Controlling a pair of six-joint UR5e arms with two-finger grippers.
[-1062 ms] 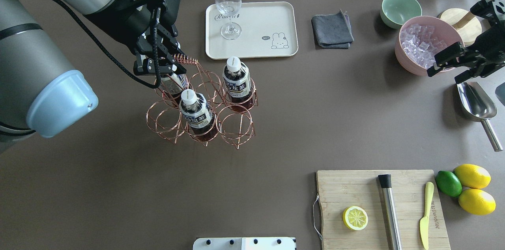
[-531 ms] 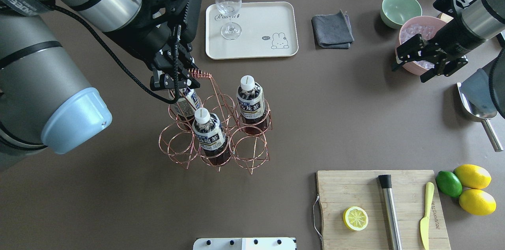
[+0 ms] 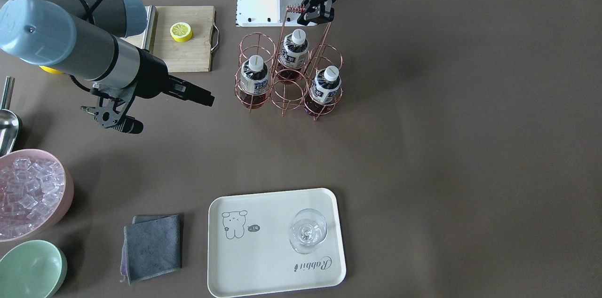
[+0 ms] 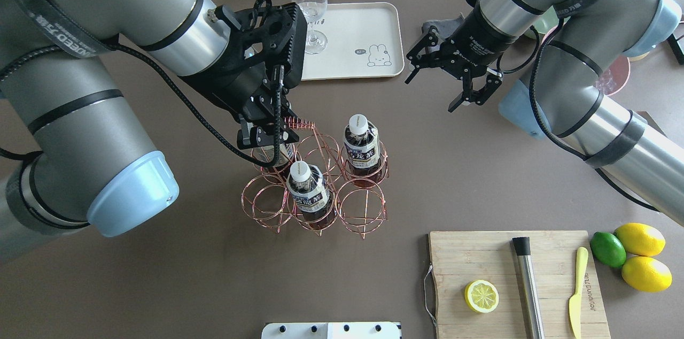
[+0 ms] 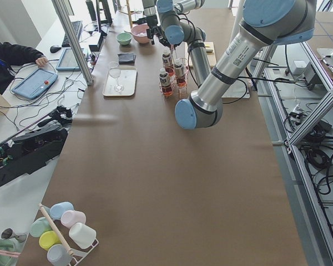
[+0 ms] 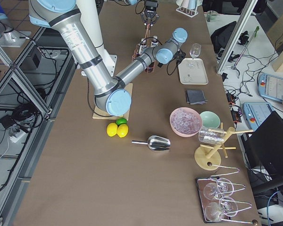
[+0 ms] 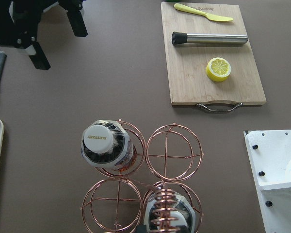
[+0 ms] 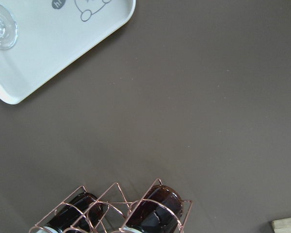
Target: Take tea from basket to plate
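The basket (image 4: pixel 363 218), a rose-gold wire rack, holds three tea bottles: one at the back right (image 4: pixel 362 146), one at the front middle (image 4: pixel 307 192), one (image 4: pixel 278 154) partly hidden under my left gripper. My left gripper (image 4: pixel 267 133) is shut on the basket's coiled handle (image 4: pixel 296 125); the front view shows it too (image 3: pixel 316 13). My right gripper (image 4: pixel 435 87) is open and empty, right of the basket and beside the plate's near right corner. The cream plate (image 4: pixel 352 34) lies behind the basket with a wine glass (image 4: pixel 310 5) on it.
A cutting board (image 4: pixel 481 259) with a lemon half, metal muddler and yellow knife lies front right, lemons and a lime (image 4: pixel 638 256) beside it. A grey cloth (image 3: pixel 153 246), pink ice bowl (image 3: pixel 28 194), green bowl (image 3: pixel 30 267) and scoop (image 3: pixel 7 124) lie beyond the right arm.
My left gripper has carried the basket with its bottles rightward and nearer the robot. My right arm has swung from the pink bowl to the table's middle, gripper still open.
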